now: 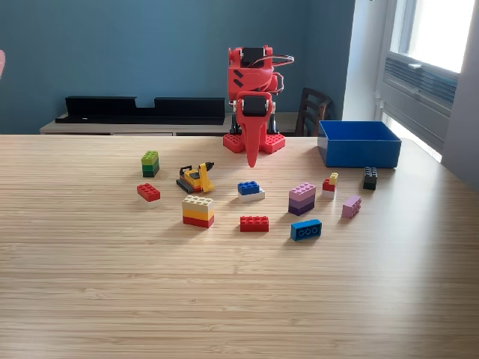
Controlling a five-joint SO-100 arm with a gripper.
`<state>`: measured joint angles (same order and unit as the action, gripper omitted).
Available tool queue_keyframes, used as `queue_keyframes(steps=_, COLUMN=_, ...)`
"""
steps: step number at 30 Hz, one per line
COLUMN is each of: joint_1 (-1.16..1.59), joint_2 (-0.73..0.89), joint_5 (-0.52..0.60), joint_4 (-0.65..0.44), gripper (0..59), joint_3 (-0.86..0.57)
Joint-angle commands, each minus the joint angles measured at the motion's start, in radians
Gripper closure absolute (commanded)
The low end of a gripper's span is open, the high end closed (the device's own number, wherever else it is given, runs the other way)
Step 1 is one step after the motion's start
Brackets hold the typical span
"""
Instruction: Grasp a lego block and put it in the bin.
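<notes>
Fingers (252,158) of the red arm (253,75) hang point-down near the counter's far edge, drawn together into one narrow tip with no gap showing between them and nothing held. The tip hovers just above the wooden counter (224,299), in front of the arm's red base (254,141).

Toward the far right corner of the counter, in the exterior view, sits the blue bin (359,143), open-topped, well to the right of the fingers and apart from them. Whether anything lies inside it cannot be told from this angle.

Lego blocks are scattered across the middle of the counter, nearer the front edge than the fingers. Closest to the tip is a blue-and-white block (250,191), just in front of it. Left of that stands a small yellow-and-black lego vehicle (196,178), then a green stacked block (150,163) and a red block (148,192). A cream, yellow and red stack (198,211) and a flat red block (254,223) lie further forward. To the right are a purple stack (302,198), a blue block (306,229), a pink block (351,206), a small red-and-yellow piece (330,182) and a black block (370,177), the last just in front of the bin.
</notes>
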<state>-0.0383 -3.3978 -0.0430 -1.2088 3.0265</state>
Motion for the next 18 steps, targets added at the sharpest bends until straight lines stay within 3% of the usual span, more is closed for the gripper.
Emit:
queue_keyframes(steps=1, joint_1=0.006, joint_2=-0.026, joint_5=-0.005, joint_4=-0.003, gripper=58.6, joint_3=-0.003)
queue_keyframes(steps=18, joint_1=0.0, joint_2=-0.026, joint_5=0.008, joint_4=-0.003, gripper=58.6, joint_3=-0.003)
